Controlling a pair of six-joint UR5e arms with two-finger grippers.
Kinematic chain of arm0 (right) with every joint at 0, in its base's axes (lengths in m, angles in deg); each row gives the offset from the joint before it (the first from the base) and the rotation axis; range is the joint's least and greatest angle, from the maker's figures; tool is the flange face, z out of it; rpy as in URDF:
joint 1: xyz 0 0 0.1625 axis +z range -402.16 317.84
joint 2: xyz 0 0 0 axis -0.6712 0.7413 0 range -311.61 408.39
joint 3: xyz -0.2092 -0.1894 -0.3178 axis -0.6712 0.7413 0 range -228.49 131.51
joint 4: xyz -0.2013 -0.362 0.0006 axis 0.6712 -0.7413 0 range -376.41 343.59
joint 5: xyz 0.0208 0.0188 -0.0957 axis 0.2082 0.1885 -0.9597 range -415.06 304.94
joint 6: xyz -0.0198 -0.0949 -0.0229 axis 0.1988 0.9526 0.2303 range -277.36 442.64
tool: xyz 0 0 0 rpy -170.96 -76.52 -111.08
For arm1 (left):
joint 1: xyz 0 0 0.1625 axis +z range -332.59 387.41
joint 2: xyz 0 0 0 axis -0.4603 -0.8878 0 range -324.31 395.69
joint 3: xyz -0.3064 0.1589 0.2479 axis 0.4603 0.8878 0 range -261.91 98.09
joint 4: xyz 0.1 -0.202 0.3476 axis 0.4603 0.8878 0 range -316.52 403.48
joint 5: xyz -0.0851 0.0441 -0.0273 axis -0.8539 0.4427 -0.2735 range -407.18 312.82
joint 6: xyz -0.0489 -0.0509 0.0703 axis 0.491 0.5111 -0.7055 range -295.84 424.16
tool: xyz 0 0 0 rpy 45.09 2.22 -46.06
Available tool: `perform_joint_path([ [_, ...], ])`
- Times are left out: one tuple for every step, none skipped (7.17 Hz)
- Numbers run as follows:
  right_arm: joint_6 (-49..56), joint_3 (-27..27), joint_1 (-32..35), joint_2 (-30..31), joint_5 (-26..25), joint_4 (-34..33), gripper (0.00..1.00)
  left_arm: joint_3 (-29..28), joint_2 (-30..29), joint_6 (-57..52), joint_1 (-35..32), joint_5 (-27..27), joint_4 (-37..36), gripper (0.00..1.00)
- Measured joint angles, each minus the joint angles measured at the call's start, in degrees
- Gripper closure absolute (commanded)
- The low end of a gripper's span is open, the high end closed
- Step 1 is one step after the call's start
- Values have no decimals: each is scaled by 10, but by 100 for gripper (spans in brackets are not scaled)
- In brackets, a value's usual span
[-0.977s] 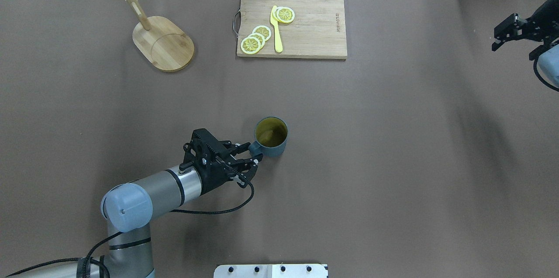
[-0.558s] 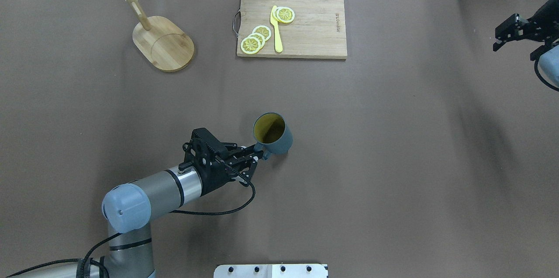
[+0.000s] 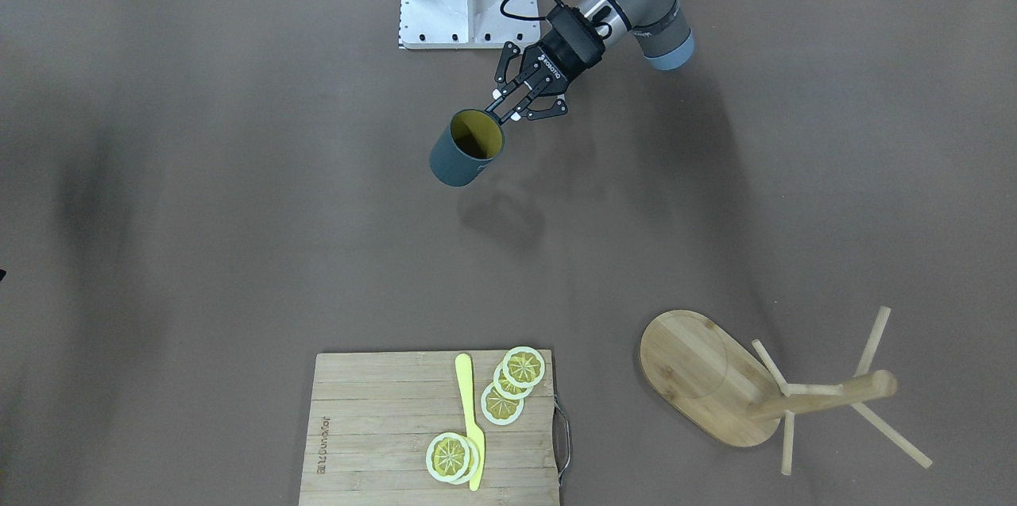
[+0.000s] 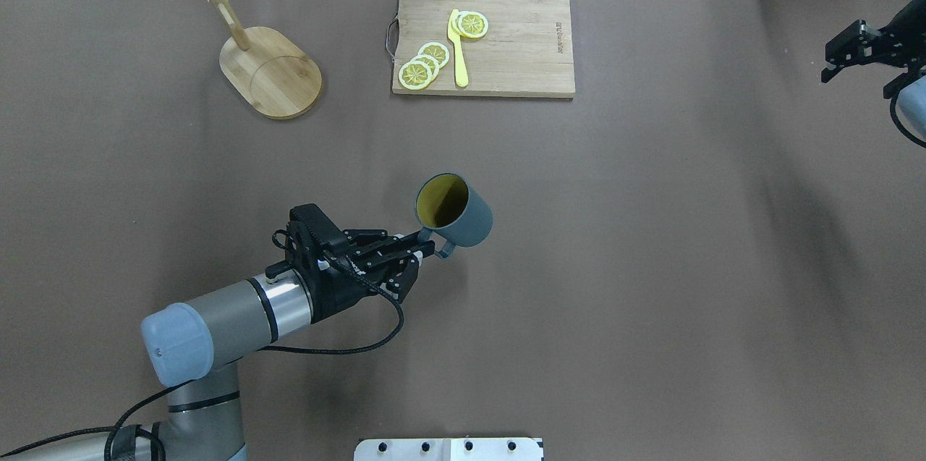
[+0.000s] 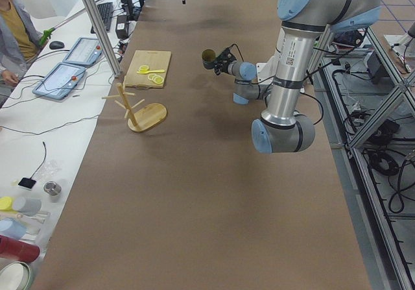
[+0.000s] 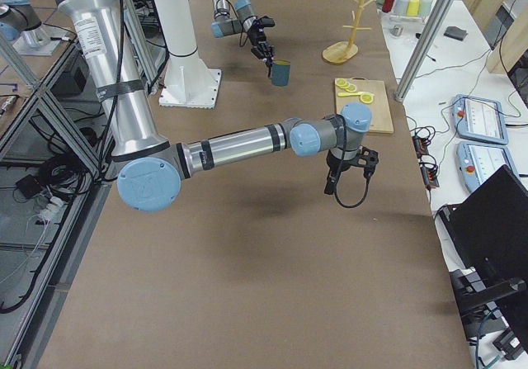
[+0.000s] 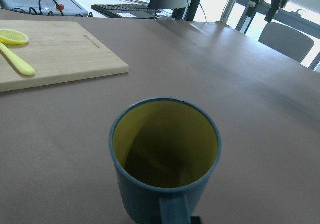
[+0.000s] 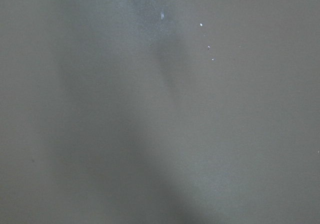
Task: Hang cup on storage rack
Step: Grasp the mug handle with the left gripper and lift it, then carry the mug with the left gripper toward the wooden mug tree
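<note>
The dark blue cup (image 4: pixel 463 218) with a yellow inside hangs tilted above the table's middle, its shadow below it in the front-facing view. My left gripper (image 4: pixel 428 250) is shut on its handle from the near left; the cup's mouth leans toward the gripper (image 3: pixel 508 112). In the left wrist view the cup (image 7: pixel 165 154) fills the centre, mouth up. The bamboo storage rack (image 4: pixel 271 72) stands at the far left, its pegs bare, well away from the cup. My right gripper (image 4: pixel 827 64) hovers open at the far right edge, holding nothing.
A wooden cutting board (image 4: pixel 521 48) with lemon slices (image 4: pixel 423 63) and a yellow knife (image 4: pixel 458 48) lies at the far middle. A white mount plate (image 4: pixel 448 449) sits at the near edge. A person sits beyond the table's far edge in the exterior left view.
The left gripper has lifted the cup off the table by its handle and tipped it; the arm rose. The right gripper drifted slightly right.
</note>
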Motion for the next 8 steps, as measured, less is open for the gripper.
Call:
perform_joint_path([
  [0, -1, 2, 0, 0, 0, 0, 12, 6, 43, -27, -10, 6, 100],
  [0, -2, 3, 1, 0, 1, 0, 19, 18, 93, -69, -49, 8, 100],
  [0, -4, 4, 2, -2, 1, 0, 21, 29, 147, -127, -116, 7, 100],
  [0, -6, 5, 2, -4, 2, 0, 18, 36, 208, -193, -194, 3, 100],
  [0, -8, 7, 2, -5, 3, 0, 5, 38, 261, -260, -274, 0, 100],
  [0, -9, 8, 2, -5, 3, 0, -15, 36, 318, -324, -353, -1, 100],
  [0, -12, 9, 2, -6, 4, 0, -38, 28, 378, -378, -416, -1, 100],
  [0, -15, 9, 3, -6, 4, 0, -52, 21, 432, -408, -446, -1, 100],
])
